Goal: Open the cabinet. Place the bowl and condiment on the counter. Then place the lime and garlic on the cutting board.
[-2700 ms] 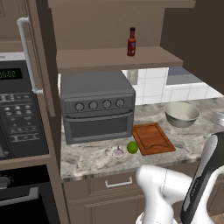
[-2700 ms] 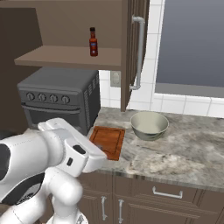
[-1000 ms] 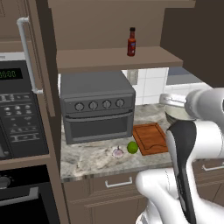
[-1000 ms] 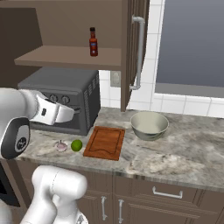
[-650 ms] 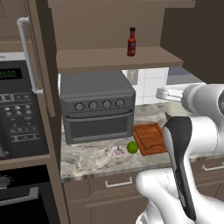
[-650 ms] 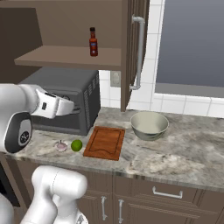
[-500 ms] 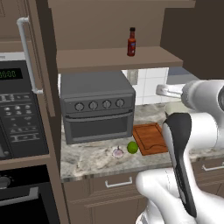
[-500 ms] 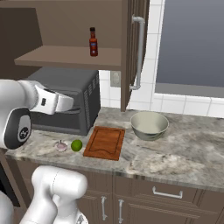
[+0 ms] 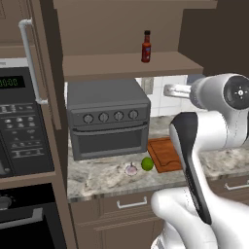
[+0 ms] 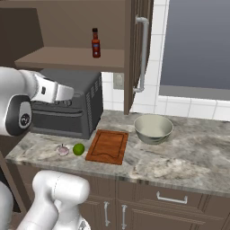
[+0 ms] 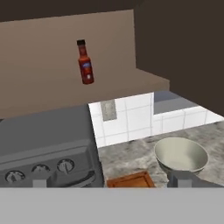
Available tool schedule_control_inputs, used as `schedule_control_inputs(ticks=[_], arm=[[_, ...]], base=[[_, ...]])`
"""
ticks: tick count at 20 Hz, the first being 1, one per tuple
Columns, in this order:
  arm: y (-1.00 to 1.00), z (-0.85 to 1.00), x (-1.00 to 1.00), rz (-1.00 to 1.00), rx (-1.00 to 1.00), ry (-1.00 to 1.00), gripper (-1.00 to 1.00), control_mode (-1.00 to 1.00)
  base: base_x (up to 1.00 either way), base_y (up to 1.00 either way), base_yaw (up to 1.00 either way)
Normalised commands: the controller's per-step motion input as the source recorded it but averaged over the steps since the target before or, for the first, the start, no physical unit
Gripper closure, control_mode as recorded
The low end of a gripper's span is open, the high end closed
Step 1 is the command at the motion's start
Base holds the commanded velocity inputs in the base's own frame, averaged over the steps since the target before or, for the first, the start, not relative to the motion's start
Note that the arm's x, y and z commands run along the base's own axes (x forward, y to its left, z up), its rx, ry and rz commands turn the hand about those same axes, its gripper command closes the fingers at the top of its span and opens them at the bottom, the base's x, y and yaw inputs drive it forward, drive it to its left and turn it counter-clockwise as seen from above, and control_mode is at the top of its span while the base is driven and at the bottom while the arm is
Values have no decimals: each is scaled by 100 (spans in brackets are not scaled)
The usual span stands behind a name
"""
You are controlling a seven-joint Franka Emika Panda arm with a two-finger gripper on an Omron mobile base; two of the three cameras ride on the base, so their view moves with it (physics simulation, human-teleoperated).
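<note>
Your gripper (image 11: 109,183) stands with its jaws spread as wide as they go and nothing between them; in the hand view the two fingertips (image 11: 39,182) rise far apart at the bottom.

The cabinet (image 10: 74,56) is open, both doors swung wide. The condiment (image 11: 85,62) stands upright on the cabinet's inner shelf, toward the shelf's right half and back from its front edge. In the hand view it sits well above the fingertips and between them, nearer the left one, with a wide gap between it and either tip.

The bowl (image 10: 153,128) already rests on the counter (image 10: 179,166), upright, just to the right of the cutting board (image 10: 108,146) and well apart from the jaws; in the hand view it lies just above the right fingertip.

The cutting board lies flat near the counter's front edge, beside the right front corner of the grey toaster oven (image 9: 108,118). You can see its top bare. The lime (image 9: 147,164) sits on the counter just off the board's left edge, and the garlic (image 9: 131,169) lies just beside the lime on its far side from the board, both close to the counter's front edge and in front of the oven.
</note>
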Motion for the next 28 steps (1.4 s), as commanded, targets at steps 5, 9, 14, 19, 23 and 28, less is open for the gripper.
schedule_control_inputs(ticks=[5,9,14,19,23,28], arm=[[22,13,21,0,-10,-8,-100,-100],[1,24,22,0,-7,-1,-100,-100],[0,35,9,0,-5,1,-100,-100],[0,19,13,0,-4,1,-100,-100],[0,9,20,0,-3,2,-100,-100],[0,5,25,0,-4,10,-100,-100]], base=[[0,0,0],[0,0,0],[0,0,0],[0,0,0],[0,0,0],[0,0,0]])
